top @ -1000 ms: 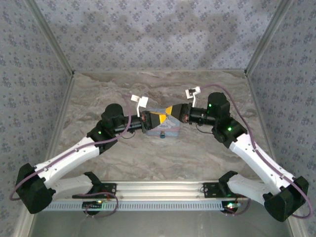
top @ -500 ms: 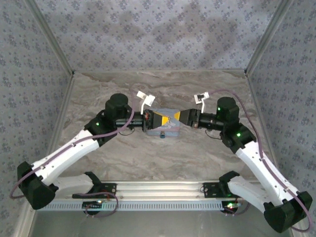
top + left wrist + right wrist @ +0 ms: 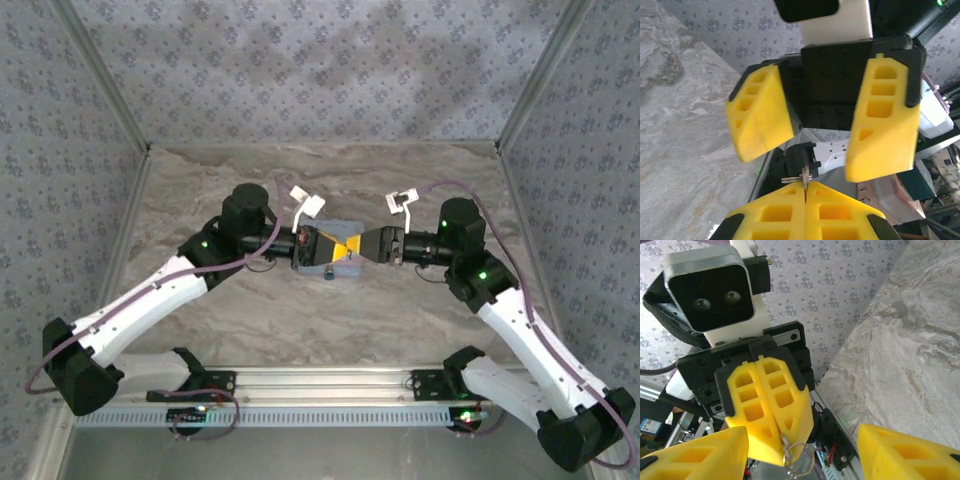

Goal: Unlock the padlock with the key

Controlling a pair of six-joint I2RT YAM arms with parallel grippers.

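Left gripper, pressed together, pinches the key. Right gripper gapes wide at its 3 o'clock, nearer than half a second ago. Padlock sits at the tin's 6 o'clock edge

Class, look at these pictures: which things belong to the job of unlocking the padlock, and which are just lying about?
Belong to the job:
key, pinched in the shut left gripper
padlock, held by neither gripper
right gripper, open, facing the left one

Just lying about:
light-blue tin box
marbled table
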